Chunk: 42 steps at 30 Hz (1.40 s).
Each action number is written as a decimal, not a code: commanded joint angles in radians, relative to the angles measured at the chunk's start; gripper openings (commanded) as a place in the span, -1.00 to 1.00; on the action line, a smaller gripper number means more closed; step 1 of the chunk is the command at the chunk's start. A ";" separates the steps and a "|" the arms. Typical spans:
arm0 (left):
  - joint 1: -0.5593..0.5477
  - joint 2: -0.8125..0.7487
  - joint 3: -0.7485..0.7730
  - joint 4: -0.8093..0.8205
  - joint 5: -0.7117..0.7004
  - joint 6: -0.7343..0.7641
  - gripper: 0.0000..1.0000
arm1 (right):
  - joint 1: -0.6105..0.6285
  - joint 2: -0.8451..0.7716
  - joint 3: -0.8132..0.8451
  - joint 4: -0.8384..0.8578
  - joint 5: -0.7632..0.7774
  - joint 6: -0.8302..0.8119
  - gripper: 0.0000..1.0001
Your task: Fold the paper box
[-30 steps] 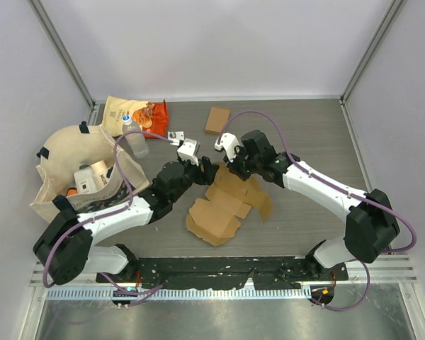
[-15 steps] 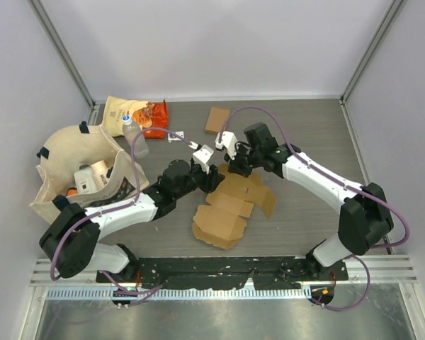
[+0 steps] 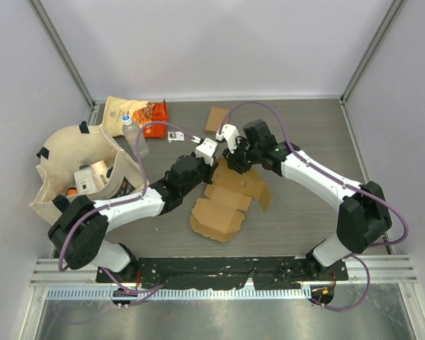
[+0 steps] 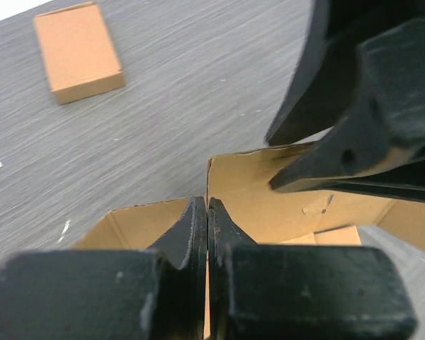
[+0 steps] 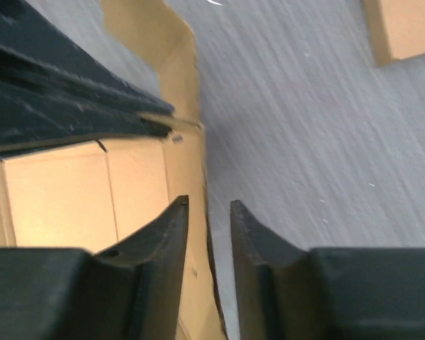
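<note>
A grey wood-grain counter point(image 3: 304, 134) sits inside white walls with metal corner posts. Over its middle, the left hand point(image 4: 207, 207) has its two black fingers pressed flat together. The thin edge of a cardboard flap runs straight into the seam between them, so it is pinching the paper box point(image 3: 223, 205). The right hand point(image 5: 209, 207) faces it from the other side, just beside it. Its fingers stand a little apart and straddle the edge of the raised flap point(image 5: 178, 78) without closing on it.

The paper box is unfolded, its brown panels spread on the counter between the two arms. Only its far side is lifted, where the hands meet.

Beyond the hands, near the back wall, a small closed cardboard box point(image 3: 217, 119) lies flat, well apart from the paper box. To its left a white tag point(image 3: 173, 136) rests on the counter. Further left is a clear plastic bottle point(image 3: 135, 138), just beside an orange and tan snack bag point(image 3: 136, 112). At the left edge a beige canvas tote bag point(image 3: 71, 166) slumps open with packaged goods inside.
</note>
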 commanded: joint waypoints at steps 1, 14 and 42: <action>-0.001 0.015 0.002 0.125 -0.214 0.049 -1.00 | 0.012 -0.019 0.065 0.059 0.270 0.229 -0.11; -0.076 0.097 -0.053 0.382 -0.467 0.003 -1.00 | 0.003 -0.049 0.197 -0.218 0.466 1.511 0.23; -0.152 0.089 -0.152 0.580 -0.546 0.061 -1.00 | 0.039 -0.070 -0.130 0.215 0.490 2.323 -0.40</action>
